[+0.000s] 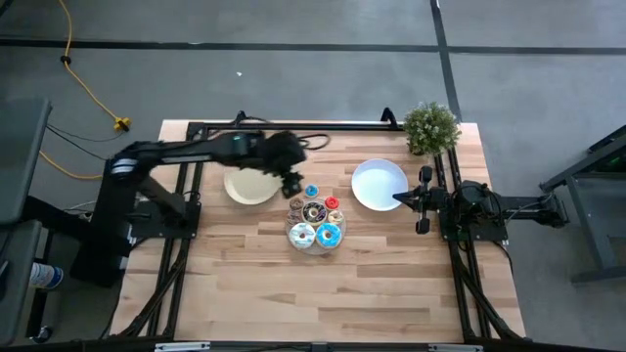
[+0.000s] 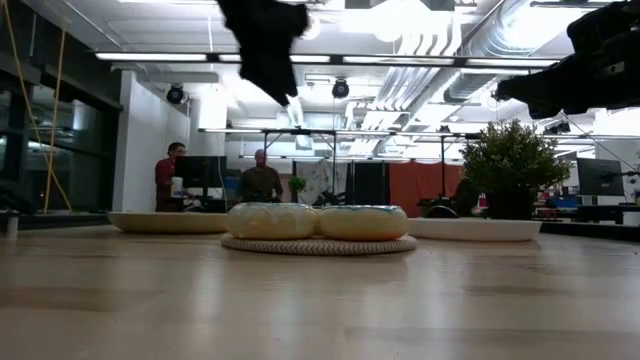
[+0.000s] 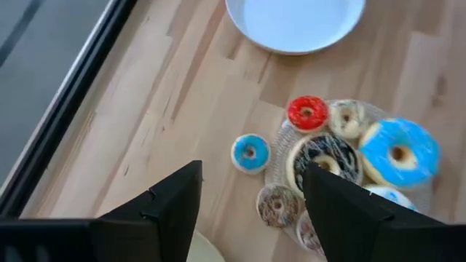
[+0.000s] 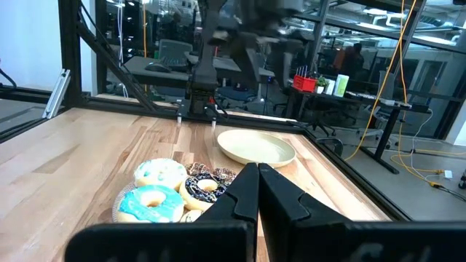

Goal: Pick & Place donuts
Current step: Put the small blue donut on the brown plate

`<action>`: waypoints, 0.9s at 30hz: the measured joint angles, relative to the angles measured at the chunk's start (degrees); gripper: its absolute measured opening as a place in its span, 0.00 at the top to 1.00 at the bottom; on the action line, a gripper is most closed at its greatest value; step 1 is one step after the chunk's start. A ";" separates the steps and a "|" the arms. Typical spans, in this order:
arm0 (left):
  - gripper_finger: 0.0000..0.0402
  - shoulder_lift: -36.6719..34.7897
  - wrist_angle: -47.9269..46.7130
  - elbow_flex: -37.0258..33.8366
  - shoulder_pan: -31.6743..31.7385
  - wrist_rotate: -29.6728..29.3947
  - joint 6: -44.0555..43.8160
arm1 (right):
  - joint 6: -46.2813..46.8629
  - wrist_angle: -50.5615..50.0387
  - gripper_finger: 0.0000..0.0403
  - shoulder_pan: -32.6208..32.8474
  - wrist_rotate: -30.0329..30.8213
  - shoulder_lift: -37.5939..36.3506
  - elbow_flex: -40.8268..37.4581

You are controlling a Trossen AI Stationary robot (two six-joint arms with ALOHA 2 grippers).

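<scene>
- Donuts (image 1: 315, 223), small toy rings iced blue, white, chocolate-brown and red, lie clustered on a round woven mat (image 2: 318, 245) at the middle of the pale wooden table (image 1: 323, 293).
- One small blue-iced donut (image 3: 250, 153) lies apart on the bare wood, just beside the mat.
- Left gripper (image 1: 291, 184) hangs above that blue donut, its two dark fingers (image 3: 172, 200) spread apart and holding nothing.
- Right gripper (image 1: 399, 198) hangs well above the table by the edge of the round white plate (image 1: 377, 183), its fingers pressed together and empty.
- A round tan plate (image 1: 250, 186) lies beside the left gripper.
- A small green potted plant (image 1: 430, 127) stands at the table's far right corner.
</scene>
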 joint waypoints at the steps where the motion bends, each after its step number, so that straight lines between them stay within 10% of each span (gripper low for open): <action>1: 0.43 2.17 -1.46 1.83 0.52 0.38 0.32 | 0.02 0.00 1.00 0.00 0.00 0.00 0.00; 11: 0.43 16.10 -4.63 9.60 3.73 13.44 9.95 | 0.01 0.01 1.00 0.00 -0.02 -0.01 0.00; 27: 0.43 17.46 1.54 0.08 4.44 13.35 47.13 | 0.01 -0.02 1.00 0.00 -0.02 0.01 0.00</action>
